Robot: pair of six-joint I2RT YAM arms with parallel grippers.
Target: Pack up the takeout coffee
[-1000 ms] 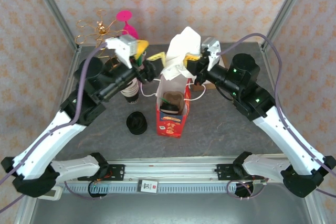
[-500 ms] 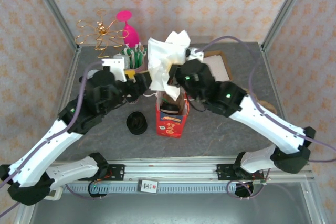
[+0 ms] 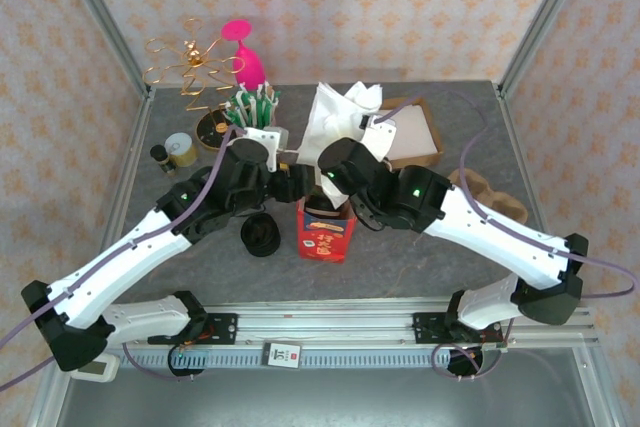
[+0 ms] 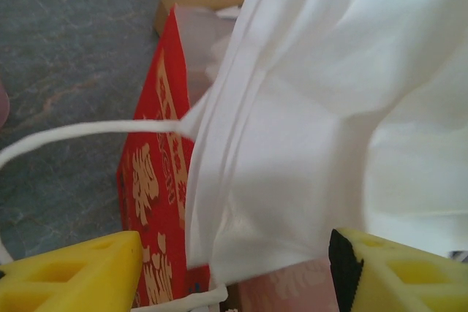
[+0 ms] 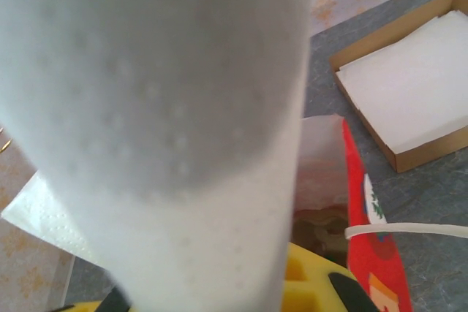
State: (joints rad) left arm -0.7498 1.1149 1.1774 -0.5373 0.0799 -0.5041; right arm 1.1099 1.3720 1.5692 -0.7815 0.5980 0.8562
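Light, limp and easily torn, the white napkin (image 3: 337,119) stands above the red paper bag (image 3: 324,235) at the centre of the top view, seemingly pinched low by the right gripper (image 5: 212,294), a sound hold, while the left gripper (image 4: 234,275) gapes wide beside it.

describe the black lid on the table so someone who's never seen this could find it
On the grey table, find the red paper bag standing mid-front, with white napkins above it. Just to its left lies the black lid. It is the only low, round, all-black thing there, set apart from the bag.
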